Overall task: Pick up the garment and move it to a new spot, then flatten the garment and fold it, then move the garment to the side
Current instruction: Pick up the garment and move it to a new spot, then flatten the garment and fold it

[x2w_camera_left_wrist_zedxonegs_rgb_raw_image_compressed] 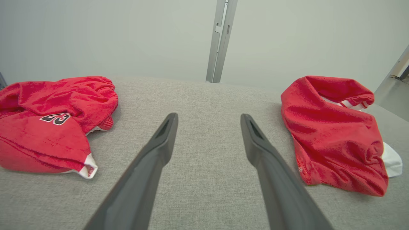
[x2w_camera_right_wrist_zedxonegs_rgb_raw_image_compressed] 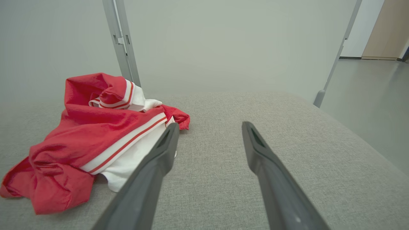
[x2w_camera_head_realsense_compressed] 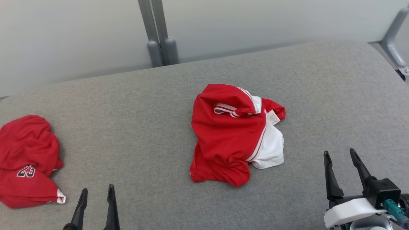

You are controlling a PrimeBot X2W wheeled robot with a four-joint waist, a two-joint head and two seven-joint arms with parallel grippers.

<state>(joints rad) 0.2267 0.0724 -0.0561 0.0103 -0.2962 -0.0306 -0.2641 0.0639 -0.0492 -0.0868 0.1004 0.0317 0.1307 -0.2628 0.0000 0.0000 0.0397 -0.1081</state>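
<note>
As you look from the head view, the red-and-white garment lies crumpled mid-way across the worktop | your left pincer: near left, jaws wide apart, holding nothing | your right pincer: near right, jaws wide apart, empty, apart from the garment | red number-23 garment: bunched at the left edge

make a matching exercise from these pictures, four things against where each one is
Things:
1. red and white garment
2. red garment numbered 23
3. left pincer
4. right pincer

Places:
a. open, lower right of the head view, above bare grey padded surface
b. crumpled at the surface's left edge
c. bunched mid-surface, white label showing
d. open, lower left of the head view, between the two garments

Pairs: 1-c, 2-b, 3-d, 4-a
</note>
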